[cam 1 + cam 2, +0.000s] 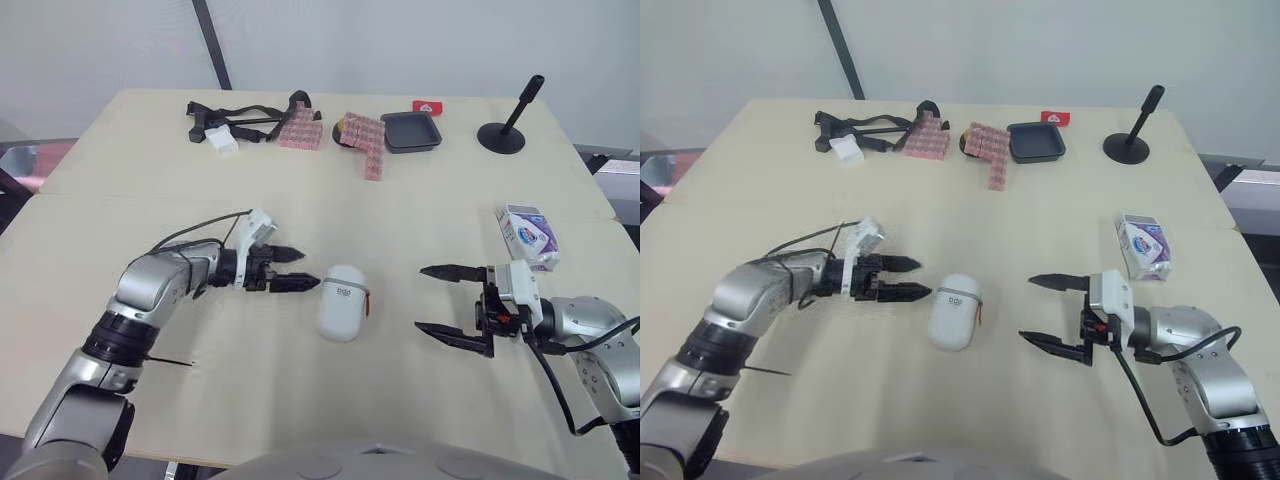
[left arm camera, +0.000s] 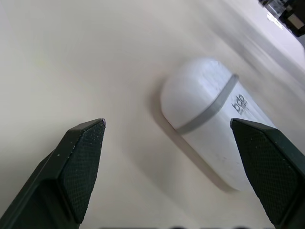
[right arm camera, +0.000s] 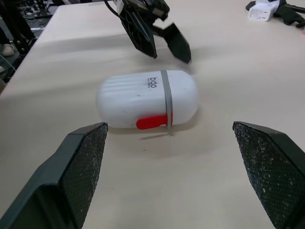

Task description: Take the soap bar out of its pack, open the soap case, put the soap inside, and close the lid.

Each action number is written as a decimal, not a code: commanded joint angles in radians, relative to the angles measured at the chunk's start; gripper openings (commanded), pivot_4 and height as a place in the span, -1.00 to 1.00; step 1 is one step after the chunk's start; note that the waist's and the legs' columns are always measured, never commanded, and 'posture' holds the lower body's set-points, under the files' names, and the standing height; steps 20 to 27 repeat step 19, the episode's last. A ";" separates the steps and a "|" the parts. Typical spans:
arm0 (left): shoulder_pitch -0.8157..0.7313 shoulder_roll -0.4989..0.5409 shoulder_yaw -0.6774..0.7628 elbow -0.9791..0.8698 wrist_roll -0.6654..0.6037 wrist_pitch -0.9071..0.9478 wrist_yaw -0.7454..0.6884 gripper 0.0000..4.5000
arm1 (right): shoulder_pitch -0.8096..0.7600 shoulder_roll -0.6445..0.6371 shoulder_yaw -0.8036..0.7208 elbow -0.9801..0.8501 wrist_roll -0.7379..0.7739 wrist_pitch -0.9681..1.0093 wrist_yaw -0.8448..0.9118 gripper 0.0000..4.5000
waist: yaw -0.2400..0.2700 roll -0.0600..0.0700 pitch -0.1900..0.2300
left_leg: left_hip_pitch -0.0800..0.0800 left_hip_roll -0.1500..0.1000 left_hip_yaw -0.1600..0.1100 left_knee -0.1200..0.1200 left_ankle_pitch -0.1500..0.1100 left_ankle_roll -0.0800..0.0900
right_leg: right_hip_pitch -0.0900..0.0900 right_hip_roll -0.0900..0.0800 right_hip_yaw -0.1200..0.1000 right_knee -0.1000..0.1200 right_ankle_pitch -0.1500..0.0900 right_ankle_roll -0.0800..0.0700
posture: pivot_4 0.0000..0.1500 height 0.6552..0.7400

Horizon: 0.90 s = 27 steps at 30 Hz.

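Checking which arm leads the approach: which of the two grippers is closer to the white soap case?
The left gripper: it nearly touches the soap case at its side, while the right gripper sits open, clearly farther off.

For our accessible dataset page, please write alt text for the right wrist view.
A closed white soap case with a grey band and red latch lies on the beige table. The right gripper points at it with open fingers; the left gripper is close beyond it.
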 commanded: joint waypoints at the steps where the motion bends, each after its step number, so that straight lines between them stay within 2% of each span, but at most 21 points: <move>1: 0.051 -0.027 0.061 -0.010 0.103 -0.290 0.014 0.99 | -0.022 0.024 -0.032 0.019 -0.018 -0.047 -0.042 1.00 | -0.001 0.000 0.000 | 0.000 0.000 0.000 0.000 0.000 0.000 | 0.000 0.000 0.000 0.000 0.000 0.000 | 1.00 1.00; 5: 0.137 -0.071 0.104 0.006 0.172 -0.446 0.092 0.99 | -0.022 0.075 -0.025 0.061 -0.044 -0.057 -0.114 1.00 | -0.002 -0.001 0.001 | 0.001 0.000 0.000 0.001 0.000 0.000 | 0.000 0.000 0.000 0.002 0.000 0.000 | 1.00 1.00; 10: 0.193 -0.087 0.122 0.024 0.201 -0.502 0.124 0.99 | -0.022 0.114 -0.024 0.102 -0.083 -0.102 -0.160 1.00 | -0.002 -0.001 0.001 | 0.001 0.000 0.000 0.001 0.000 0.000 | 0.000 0.000 0.000 0.003 0.000 0.000 | 1.00 1.00; 19: 0.250 -0.093 0.132 0.004 0.246 -0.470 0.206 0.99 | -0.005 0.125 -0.028 0.102 -0.098 -0.115 -0.194 1.00 | -0.006 -0.002 0.001 | 0.002 0.000 0.000 0.002 0.000 0.000 | 0.000 0.000 0.000 0.004 0.000 0.000 | 1.00 1.00; 27: 0.250 -0.093 0.132 0.004 0.246 -0.470 0.206 0.99 | -0.005 0.125 -0.028 0.102 -0.098 -0.115 -0.194 1.00 | -0.006 -0.002 0.001 | 0.002 0.000 0.000 0.002 0.000 0.000 | 0.000 0.000 0.000 0.004 0.000 0.000 | 1.00 1.00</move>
